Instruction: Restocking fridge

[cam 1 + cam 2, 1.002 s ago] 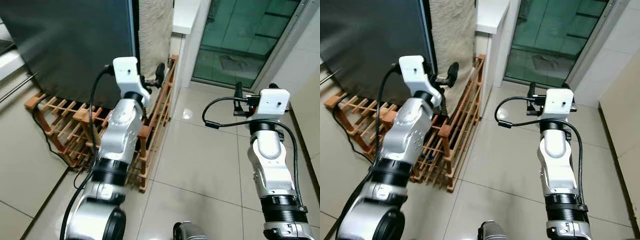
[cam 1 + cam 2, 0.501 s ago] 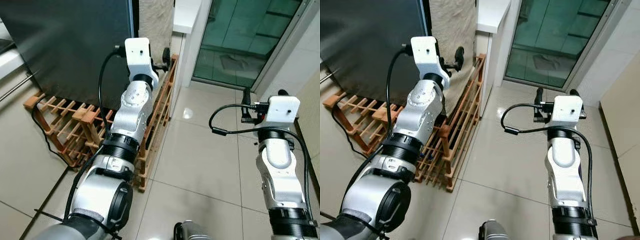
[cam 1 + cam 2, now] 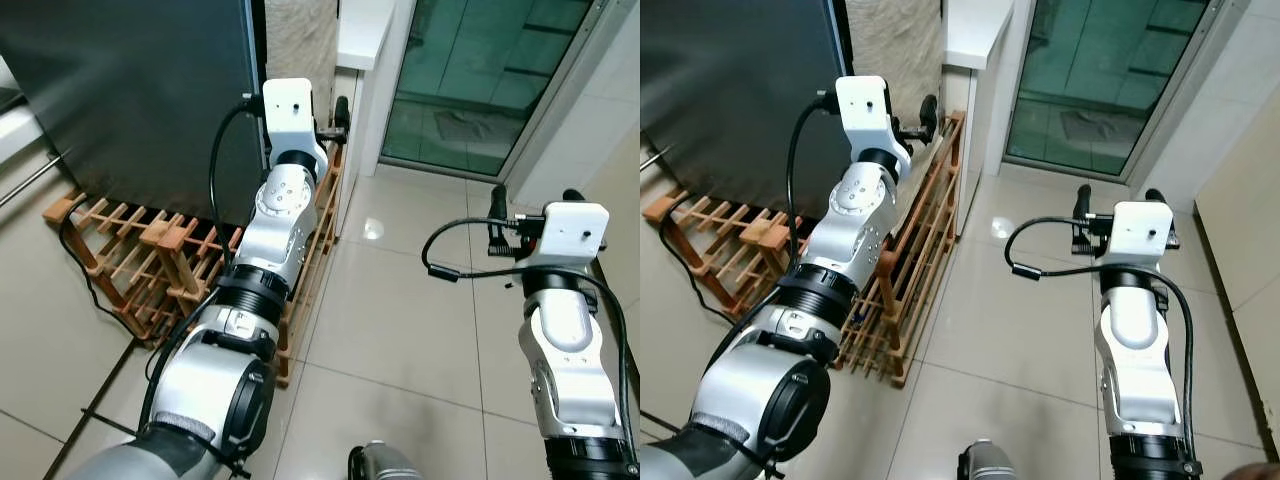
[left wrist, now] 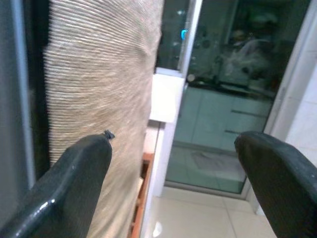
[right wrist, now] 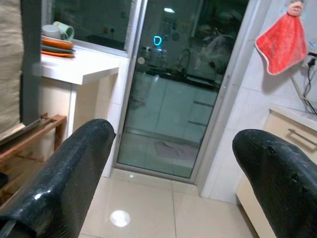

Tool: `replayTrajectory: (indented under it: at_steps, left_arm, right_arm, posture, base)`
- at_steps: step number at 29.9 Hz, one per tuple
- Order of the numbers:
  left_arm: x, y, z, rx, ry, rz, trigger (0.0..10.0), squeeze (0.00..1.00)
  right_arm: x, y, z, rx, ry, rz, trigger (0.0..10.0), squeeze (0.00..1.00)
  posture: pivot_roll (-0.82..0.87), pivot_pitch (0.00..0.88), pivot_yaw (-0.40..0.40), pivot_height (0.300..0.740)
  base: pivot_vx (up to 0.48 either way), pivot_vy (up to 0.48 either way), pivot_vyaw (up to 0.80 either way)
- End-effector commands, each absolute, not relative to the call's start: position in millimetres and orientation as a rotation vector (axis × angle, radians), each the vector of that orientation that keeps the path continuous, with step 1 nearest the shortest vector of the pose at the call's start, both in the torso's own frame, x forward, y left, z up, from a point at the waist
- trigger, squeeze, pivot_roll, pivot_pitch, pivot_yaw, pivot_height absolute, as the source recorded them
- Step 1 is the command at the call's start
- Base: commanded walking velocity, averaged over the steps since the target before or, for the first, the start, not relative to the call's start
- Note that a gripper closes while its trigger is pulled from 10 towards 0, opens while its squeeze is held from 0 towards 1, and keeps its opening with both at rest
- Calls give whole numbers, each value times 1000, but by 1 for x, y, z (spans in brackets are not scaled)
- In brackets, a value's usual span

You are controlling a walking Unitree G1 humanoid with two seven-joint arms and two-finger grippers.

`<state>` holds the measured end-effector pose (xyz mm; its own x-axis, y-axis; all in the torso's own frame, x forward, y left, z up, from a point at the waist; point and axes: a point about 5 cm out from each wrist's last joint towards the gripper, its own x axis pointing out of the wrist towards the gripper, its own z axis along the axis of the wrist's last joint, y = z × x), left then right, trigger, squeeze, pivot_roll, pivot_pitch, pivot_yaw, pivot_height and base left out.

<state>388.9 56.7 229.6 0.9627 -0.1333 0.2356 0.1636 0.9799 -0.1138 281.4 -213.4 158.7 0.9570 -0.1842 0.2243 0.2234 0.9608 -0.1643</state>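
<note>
Reaching further since a second ago, the left gripper (image 3: 335,118) neared the fridge (image 3: 140,90) edge; both grippers' fingers wide, empty; restocking barely begun

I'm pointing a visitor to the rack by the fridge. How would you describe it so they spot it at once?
Start at the big dark fridge. At its foot, on the tiled floor, lies a wooden rack of open slats, running along under the left gripper. It is the one reddish-brown lattice among smooth, pale surfaces.
</note>
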Motion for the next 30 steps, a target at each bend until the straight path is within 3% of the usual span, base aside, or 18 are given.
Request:
replayTrajectory:
  at_steps: [1, 5, 9, 10, 14, 19, 24, 30]
  left_arm:
    - [387, 59, 236, -139, -268, -177, 10000, 0]
    - [347, 113, 213, -161, -272, -268, 10000, 0]
    - [318, 134, 211, -131, -289, -261, 10000, 0]
    - [292, 146, 213, -91, -326, -254, 10000, 0]
    - [269, 168, 223, -236, -380, -52, 10000, 0]
    - [277, 150, 240, -318, -463, -136, 10000, 0]
    - [287, 133, 248, -184, -430, -198, 10000, 0]
    - [288, 118, 262, -199, -489, -290, 10000, 0]
  right_arm:
    - [278, -214, 166, -199, -229, -219, 10000, 0]
    - [253, -202, 192, -225, -341, -197, 10000, 0]
    - [233, -199, 199, -244, -381, -194, 10000, 0]
    - [218, -195, 205, -246, -410, -175, 10000, 0]
    - [203, -188, 217, -230, -477, -143, 10000, 0]
    - [219, -189, 212, -211, -451, -167, 10000, 0]
    - [228, -186, 220, -239, -489, -167, 10000, 0]
    - [235, -190, 223, -275, -501, -196, 10000, 0]
  posture:
    - [-258, 0, 12, 711]
    - [-211, 0, 31, 711]
    - [-166, 0, 30, 711]
    - [-148, 0, 39, 711]
    - [-128, 0, 11, 711]
    - [-113, 0, -6, 711]
    - [-135, 0, 7, 711]
    - [-148, 0, 17, 711]
  base:
    - [0, 0, 0]
    - [0, 0, 0]
    - [0, 0, 0]
    - [0, 0, 0]
    - [0, 0, 0]
    - [0, 0, 0]
    - [0, 0, 0]
    - [344, 0, 0]
